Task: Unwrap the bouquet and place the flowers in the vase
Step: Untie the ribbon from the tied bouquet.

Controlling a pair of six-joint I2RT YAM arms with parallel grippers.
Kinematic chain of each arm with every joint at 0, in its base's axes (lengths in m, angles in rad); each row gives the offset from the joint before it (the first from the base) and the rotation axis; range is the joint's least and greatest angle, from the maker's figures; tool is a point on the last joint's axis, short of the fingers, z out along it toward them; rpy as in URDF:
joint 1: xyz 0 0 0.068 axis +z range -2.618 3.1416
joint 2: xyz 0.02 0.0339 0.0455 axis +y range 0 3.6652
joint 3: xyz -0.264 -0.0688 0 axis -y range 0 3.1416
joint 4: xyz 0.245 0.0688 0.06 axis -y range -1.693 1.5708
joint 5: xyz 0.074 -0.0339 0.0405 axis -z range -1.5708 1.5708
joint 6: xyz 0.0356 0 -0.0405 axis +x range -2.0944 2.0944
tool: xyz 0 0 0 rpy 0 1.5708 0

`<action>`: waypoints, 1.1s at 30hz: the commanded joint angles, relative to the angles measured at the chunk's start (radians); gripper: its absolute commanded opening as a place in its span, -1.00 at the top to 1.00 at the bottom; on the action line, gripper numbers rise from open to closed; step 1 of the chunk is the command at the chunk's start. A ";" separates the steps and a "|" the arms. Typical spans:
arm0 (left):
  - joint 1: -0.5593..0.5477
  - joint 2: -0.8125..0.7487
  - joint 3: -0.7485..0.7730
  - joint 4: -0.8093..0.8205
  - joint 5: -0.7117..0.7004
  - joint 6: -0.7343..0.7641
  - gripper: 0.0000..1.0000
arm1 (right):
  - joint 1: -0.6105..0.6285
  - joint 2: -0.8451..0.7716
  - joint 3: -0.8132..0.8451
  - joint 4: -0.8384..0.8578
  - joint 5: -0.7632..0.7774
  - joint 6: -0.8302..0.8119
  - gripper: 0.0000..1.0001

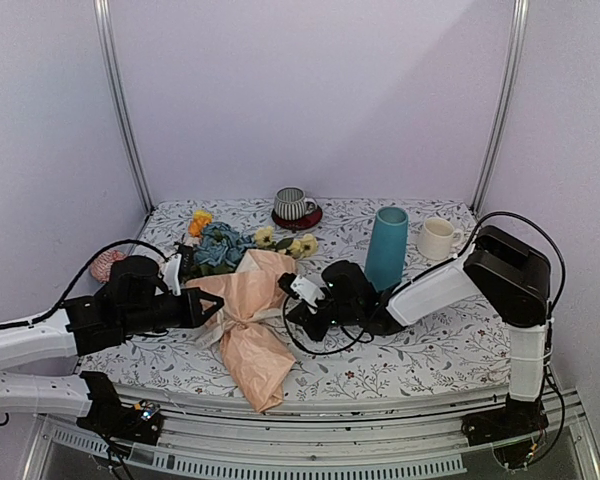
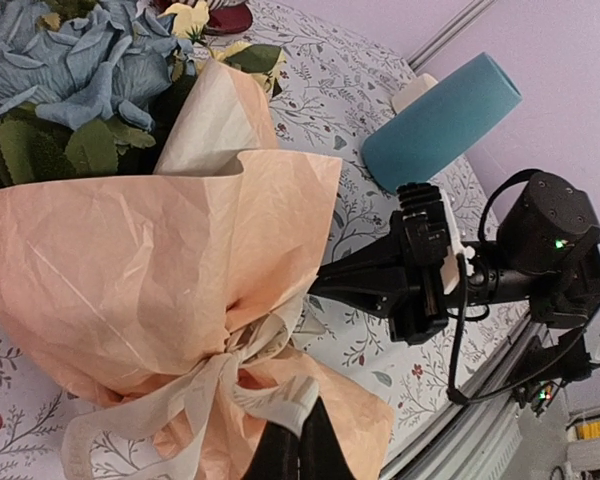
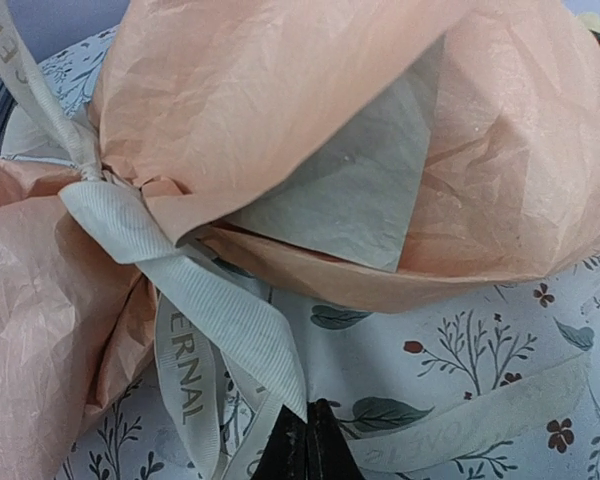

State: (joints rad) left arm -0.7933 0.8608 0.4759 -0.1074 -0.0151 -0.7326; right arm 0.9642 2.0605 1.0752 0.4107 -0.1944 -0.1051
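Observation:
The bouquet [image 1: 248,330] lies on the table in crinkled peach paper [image 2: 150,260], tied at its waist by a cream ribbon [image 3: 210,310]. Its flowers [image 1: 220,247], blue, yellow and orange, point toward the back; the blue bloom [image 2: 70,70] fills the left wrist view's top corner. My left gripper [image 2: 302,425] is at the bouquet's left side, shut on a ribbon end [image 2: 285,405] by the knot. From the right, my right gripper [image 3: 308,415] is shut on another ribbon tail, low over the cloth. The teal vase [image 1: 386,248] stands upright behind the right arm.
A cream mug [image 1: 437,238] stands right of the vase. A striped cup [image 1: 293,203] on a red saucer sits at the back centre. A pink object [image 1: 106,263] lies at the table's left edge. The floral cloth [image 1: 430,350] ends at the front rail.

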 commanded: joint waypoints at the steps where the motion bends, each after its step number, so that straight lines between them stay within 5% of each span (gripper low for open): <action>1: 0.020 0.013 0.037 0.040 0.006 0.016 1.00 | 0.006 -0.076 -0.044 0.066 0.127 0.024 0.95; 33: 0.021 0.091 0.059 0.108 -0.003 0.017 1.00 | -0.031 -0.185 -0.159 0.159 0.366 0.074 0.95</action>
State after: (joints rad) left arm -0.7925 0.9688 0.5400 -0.0402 -0.0082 -0.7109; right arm 0.9405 1.9160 0.9283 0.5560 0.1097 -0.0418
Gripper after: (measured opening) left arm 0.007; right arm 0.029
